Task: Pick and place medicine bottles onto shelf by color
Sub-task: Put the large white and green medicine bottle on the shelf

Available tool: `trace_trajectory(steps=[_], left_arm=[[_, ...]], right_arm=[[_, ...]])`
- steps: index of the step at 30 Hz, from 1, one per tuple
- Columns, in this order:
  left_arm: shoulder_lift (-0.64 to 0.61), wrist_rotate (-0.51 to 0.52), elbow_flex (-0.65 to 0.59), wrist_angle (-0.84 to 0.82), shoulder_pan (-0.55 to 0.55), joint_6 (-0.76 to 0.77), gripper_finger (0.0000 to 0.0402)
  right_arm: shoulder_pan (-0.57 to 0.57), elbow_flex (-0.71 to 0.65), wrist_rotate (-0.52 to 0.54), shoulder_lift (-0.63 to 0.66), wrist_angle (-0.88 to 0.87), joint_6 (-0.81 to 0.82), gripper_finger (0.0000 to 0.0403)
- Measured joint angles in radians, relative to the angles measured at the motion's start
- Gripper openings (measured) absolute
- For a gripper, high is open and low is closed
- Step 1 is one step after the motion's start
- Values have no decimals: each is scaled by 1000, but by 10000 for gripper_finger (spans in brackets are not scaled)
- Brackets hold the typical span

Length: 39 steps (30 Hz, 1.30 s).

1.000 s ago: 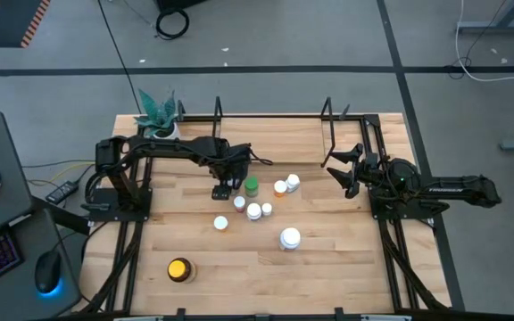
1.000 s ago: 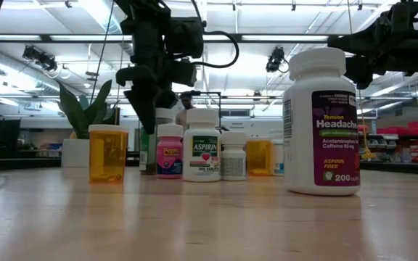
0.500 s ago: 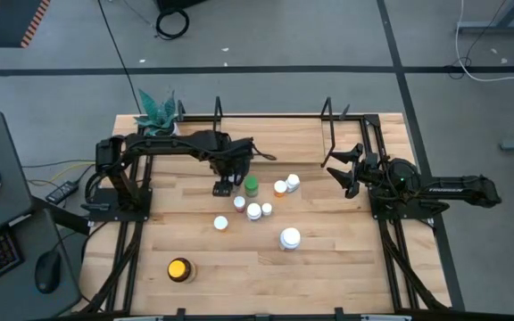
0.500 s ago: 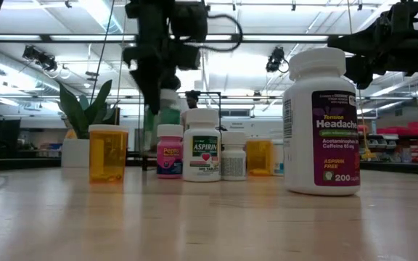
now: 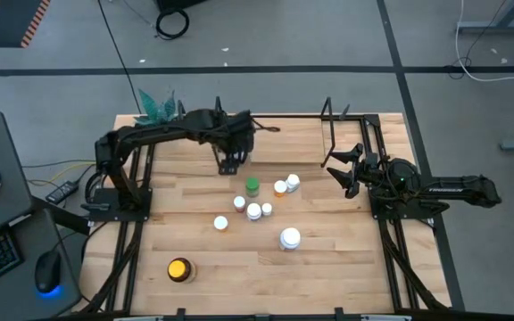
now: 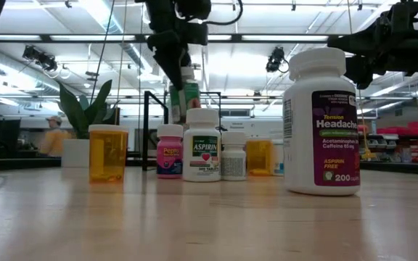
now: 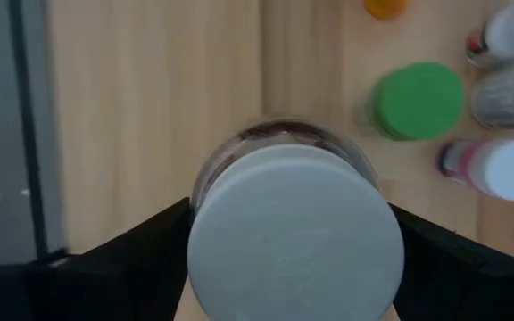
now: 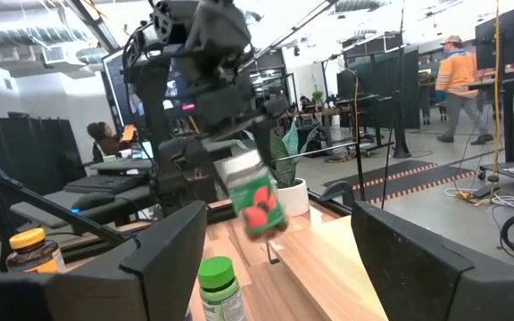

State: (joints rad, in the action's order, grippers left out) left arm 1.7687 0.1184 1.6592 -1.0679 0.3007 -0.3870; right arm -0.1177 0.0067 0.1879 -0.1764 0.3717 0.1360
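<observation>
High view: the left gripper (image 5: 231,159) hangs over the far part of the table, by the left end frame of the shelf (image 5: 219,111); its load is hidden under the arm. The right gripper (image 5: 339,172) waits at the right side, fingers parted and empty.
High view, cluster: the green-capped bottle (image 5: 252,185) stands mid-table with white-capped bottles just near of it; the amber bottle with yellow lid (image 5: 178,268) sits apart at near left.
Low view: a white-capped bottle (image 6: 184,99) with a green and red label hangs tilted above the standing row, clamped in the left gripper. Likely lifted high to get up onto the raised shelf.
Left wrist view: the held bottle's white cap (image 7: 296,234) sits between the two dark fingers (image 7: 123,275), gripped at the sides; the green cap shows on the wood beyond.
Right wrist view: the left gripper (image 8: 239,183) carries the tilted bottle in the air, off the table.
</observation>
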Motion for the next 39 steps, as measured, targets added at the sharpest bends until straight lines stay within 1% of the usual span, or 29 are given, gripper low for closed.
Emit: trace_trajectory(steps=[3, 6, 9, 14, 16, 18, 22, 26, 30, 39], left_arm=[[0, 14, 34, 7, 39, -23, 305], [28, 25, 86, 4, 80, -37, 305], [87, 27, 161, -17, 112, -56, 305], [212, 27, 332, -97, 162, -128, 305], [247, 21, 373, -99, 189, -150, 305], [262, 3, 386, -104, 220, -175, 306], [283, 1, 391, -111, 280, -219, 306], [299, -14, 390, -112, 331, -226, 306], [310, -23, 390, -115, 355, -210, 306], [338, -42, 390, -107, 358, -175, 306]], right_arm=[[0, 0, 0, 0, 0, 0, 288], [0, 0, 0, 0, 0, 0, 288], [0, 0, 0, 0, 0, 0, 288], [0, 0, 0, 0, 0, 0, 288], [0, 0, 0, 0, 0, 0, 288], [0, 0, 0, 0, 0, 0, 288], [0, 0, 0, 0, 0, 0, 288], [0, 0, 0, 0, 0, 0, 288], [0, 0, 0, 0, 0, 0, 288], [0, 0, 0, 0, 0, 0, 288]])
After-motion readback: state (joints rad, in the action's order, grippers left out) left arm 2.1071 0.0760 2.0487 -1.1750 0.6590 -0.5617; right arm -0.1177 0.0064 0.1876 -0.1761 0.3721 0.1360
